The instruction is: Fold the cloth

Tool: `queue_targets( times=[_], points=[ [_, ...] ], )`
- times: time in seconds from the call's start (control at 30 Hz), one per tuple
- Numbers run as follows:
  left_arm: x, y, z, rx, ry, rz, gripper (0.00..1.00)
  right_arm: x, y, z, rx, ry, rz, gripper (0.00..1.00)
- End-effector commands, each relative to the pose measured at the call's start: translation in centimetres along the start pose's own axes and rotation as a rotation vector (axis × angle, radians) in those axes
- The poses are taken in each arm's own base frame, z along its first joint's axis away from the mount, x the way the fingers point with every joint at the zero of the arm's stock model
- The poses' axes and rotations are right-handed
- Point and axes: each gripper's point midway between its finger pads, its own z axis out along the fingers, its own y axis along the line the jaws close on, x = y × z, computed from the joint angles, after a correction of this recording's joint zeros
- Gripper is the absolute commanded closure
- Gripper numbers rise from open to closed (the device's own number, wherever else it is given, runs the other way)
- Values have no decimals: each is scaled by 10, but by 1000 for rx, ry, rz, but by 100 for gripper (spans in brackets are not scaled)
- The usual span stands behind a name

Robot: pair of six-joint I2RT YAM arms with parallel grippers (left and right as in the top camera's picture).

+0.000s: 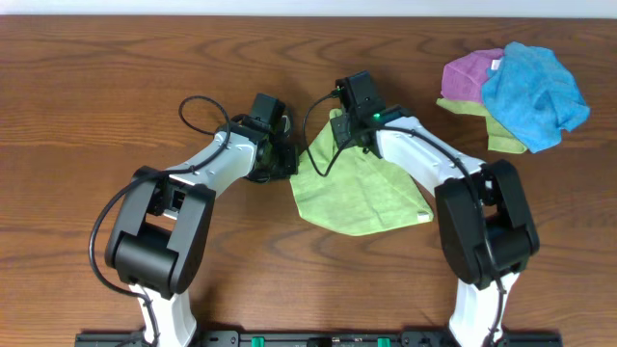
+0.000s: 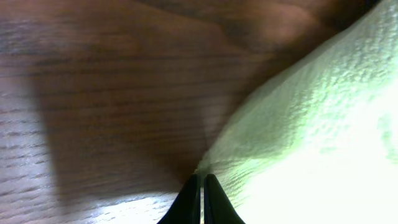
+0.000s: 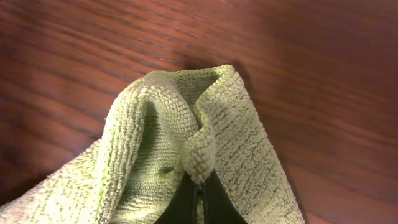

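Note:
The lime-green cloth (image 1: 359, 188) lies on the wooden table at the centre of the overhead view, with a small white tag (image 1: 420, 213) at its right corner. My left gripper (image 1: 292, 162) is shut on the cloth's left edge; the left wrist view shows the closed fingers (image 2: 202, 180) meeting the cloth (image 2: 311, 137). My right gripper (image 1: 345, 130) is shut on the cloth's far corner; the right wrist view shows a bunched fold (image 3: 199, 158) pinched between the fingers (image 3: 199, 182), with the corner raised off the table.
A pile of other cloths sits at the back right: a bright blue one (image 1: 533, 92) on top, a purple one (image 1: 469, 73) and yellow-green strips (image 1: 505, 143) beneath. Cables loop over both arms near the cloth.

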Motion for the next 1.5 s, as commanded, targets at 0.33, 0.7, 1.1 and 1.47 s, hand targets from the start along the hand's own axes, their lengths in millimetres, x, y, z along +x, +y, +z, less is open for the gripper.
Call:
queue_targets(
  times=[0.33,0.7,1.1,1.47],
  points=[
    [3,11,2,-37,12,-27,94,-23,-92,-21,175,-61,107,98],
    [-33,-22,-31,68,-84,2,94,-33,-109,-40,267,-102,116,39],
    [-38,-25,-35,75,-94,5,94,-45,-70,-27,118,-142,22,44],
    [-35,-34,-35,127,-77,11,94,-31,-68,0,119,-97,15,48]
  ],
)
